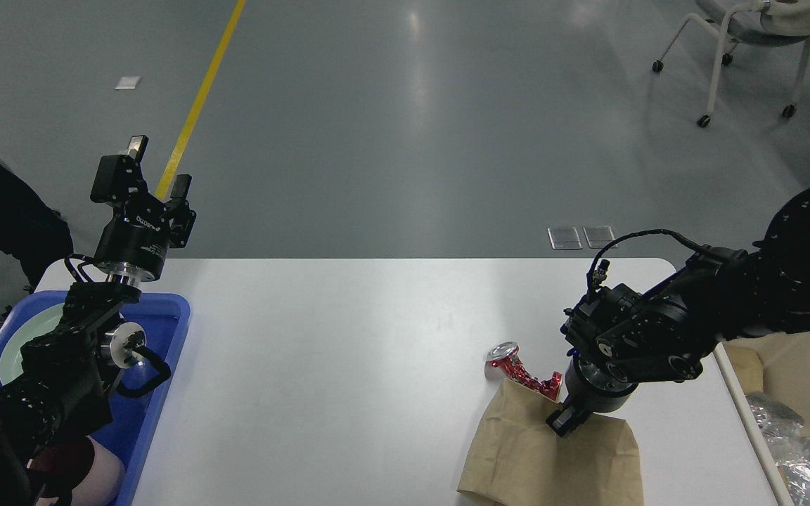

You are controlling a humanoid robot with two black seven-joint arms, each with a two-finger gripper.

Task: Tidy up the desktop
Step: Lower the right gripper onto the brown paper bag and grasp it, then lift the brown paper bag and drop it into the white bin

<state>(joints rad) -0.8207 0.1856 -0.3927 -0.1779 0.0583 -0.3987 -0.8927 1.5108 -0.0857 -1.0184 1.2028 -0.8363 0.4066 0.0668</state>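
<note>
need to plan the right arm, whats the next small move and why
Probably lift the right pincer slightly: it sits on the top edge of the brown paper bag, which lies rumpled on the desktop beside the crushed red can. Whether it grips the bag is unclear.

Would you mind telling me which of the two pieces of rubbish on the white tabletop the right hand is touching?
The flat brown paper bag: the right hand presses on its far edge, while the crushed red metal can lies just beyond, untouched.
</note>
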